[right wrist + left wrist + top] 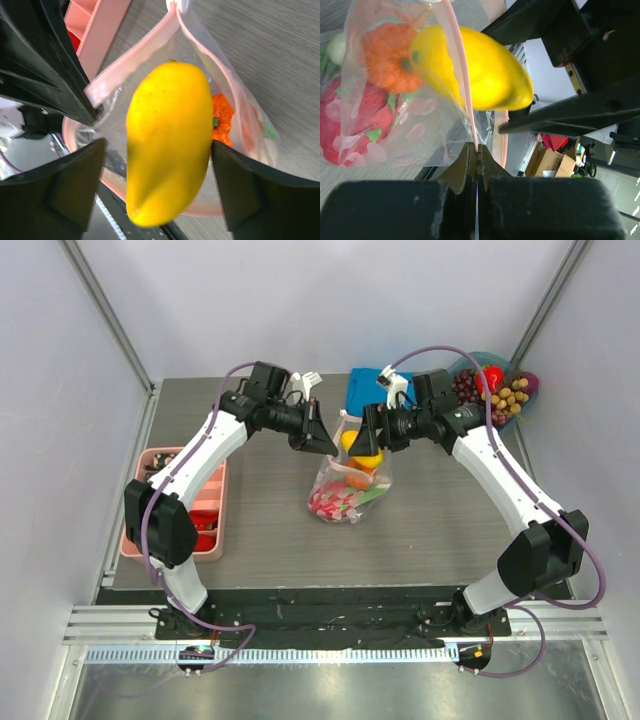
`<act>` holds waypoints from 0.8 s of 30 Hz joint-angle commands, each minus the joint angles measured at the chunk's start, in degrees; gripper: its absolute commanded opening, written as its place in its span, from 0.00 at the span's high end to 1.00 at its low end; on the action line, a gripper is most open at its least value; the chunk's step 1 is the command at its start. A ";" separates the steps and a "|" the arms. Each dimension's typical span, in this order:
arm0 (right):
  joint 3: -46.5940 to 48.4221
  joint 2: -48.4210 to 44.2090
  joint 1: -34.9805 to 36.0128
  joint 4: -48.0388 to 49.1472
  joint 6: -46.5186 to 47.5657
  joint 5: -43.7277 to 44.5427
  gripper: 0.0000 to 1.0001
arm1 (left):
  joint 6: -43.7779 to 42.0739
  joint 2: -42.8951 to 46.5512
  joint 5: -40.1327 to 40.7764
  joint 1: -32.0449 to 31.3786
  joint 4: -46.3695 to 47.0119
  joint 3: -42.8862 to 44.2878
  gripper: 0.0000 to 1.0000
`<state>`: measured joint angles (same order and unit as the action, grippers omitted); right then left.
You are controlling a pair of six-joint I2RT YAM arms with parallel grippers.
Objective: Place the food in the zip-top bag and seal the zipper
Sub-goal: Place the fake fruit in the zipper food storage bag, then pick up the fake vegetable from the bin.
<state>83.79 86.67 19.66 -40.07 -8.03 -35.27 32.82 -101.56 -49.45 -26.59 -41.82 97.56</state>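
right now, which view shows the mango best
right wrist: the mango fills the centre, whole outline visible. left wrist has it partly behind the bag. top external shows just a small yellow patch.

I see a robotics lab cell: plain white wall panels (300, 300) on slanted aluminium posts (110, 310), a grey wood-grain tabletop (260, 530), brown cardboard boxes (550, 162) beyond.
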 commanded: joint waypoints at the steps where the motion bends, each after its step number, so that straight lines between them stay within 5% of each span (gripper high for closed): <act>1: 5.50 -1.85 0.11 1.32 -2.34 -0.94 0.00 | -0.03 0.57 -0.47 0.31 1.31 1.84 1.00; 8: 9.46 -2.83 -8.82 -2.02 2.21 -8.21 0.00 | -0.12 0.13 -0.82 0.22 1.39 2.64 1.00; 11: 13.58 1.03 -18.94 -9.38 14.80 -10.53 0.00 | -0.65 0.31 -0.91 0.22 1.13 3.07 1.00; 16: 22.45 11.31 -32.29 -24.78 37.45 -0.26 0.04 | -1.18 0.22 -1.26 0.31 1.22 2.72 1.00; 24: 36.34 30.82 -36.18 -23.56 38.80 10.74 0.18 | -0.56 -0.04 -1.79 0.31 2.89 1.58 1.00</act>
<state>113.54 112.44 -17.12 -62.04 26.72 -30.70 32.53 -101.58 -49.56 -26.59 -41.54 98.24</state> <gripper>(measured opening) 0.841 0.012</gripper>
